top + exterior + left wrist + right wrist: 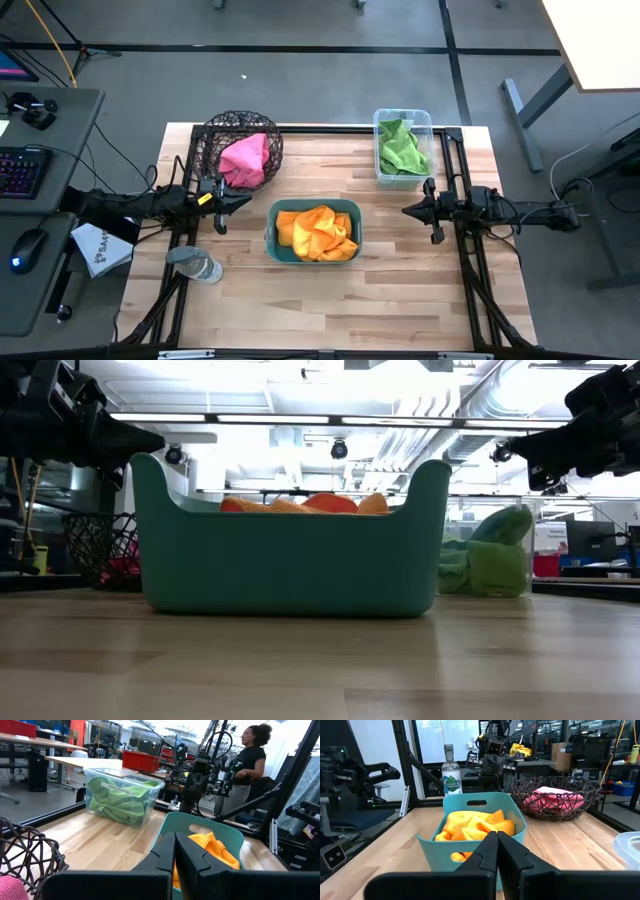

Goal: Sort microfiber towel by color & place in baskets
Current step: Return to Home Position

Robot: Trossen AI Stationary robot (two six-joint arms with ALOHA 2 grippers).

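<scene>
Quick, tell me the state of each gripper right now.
Left gripper: shut, holding nothing, beside the wire basket.
Right gripper: shut, holding nothing, near the clear bin.

A grey floor (330, 85) crossed by dark lines (300, 47) is seen around the worktop (400, 300). A desk (70, 130) with a keyboard (22, 172) is set by its left edge. Long ceiling lights (280, 418) are lit.

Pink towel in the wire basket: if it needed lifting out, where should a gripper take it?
Pinch a raised fold of the pink towel, coming straight down. The wire basket walls it in all round, so only the open top looks reachable. The left gripper is nearest.
</scene>
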